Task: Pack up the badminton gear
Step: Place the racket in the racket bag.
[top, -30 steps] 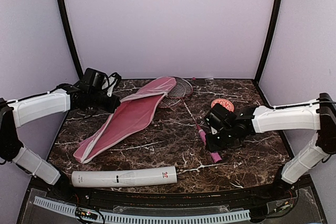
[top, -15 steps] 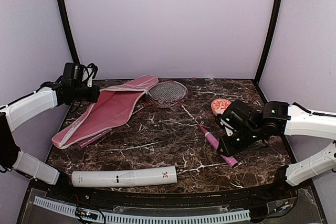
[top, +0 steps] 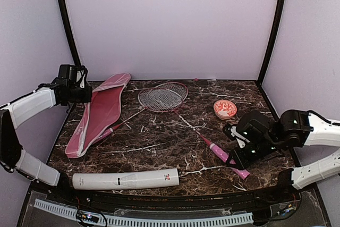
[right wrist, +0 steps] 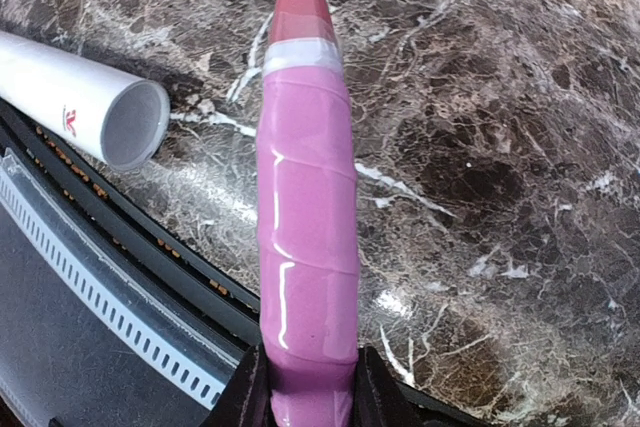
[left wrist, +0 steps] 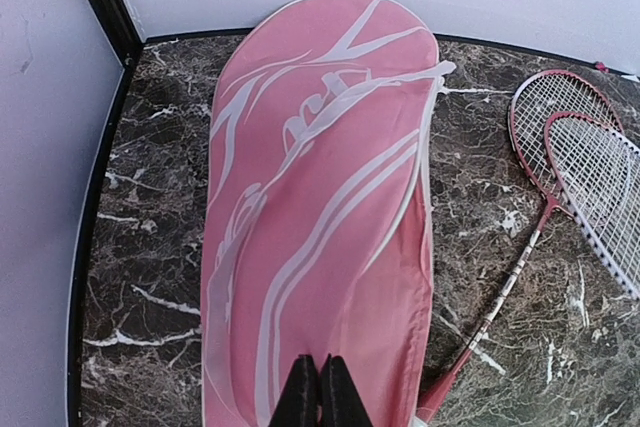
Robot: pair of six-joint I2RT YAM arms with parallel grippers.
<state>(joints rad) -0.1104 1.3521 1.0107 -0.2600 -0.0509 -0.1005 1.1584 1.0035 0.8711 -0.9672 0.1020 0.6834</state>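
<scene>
Right end effector (right wrist: 306, 389) clamped around racket handle (right wrist: 305, 237)

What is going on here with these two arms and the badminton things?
The robot is packing badminton gear, one thing per arm. The left pincer is shut on the edge of the pink bag, which lies along the left side of the table. The right pincer grips the pink handle of one racket near the front right. Both racket heads lie overlapped toward the back, outside the bag, so neither racket is packed yet. The white tube lies on its side at the near edge.
</scene>
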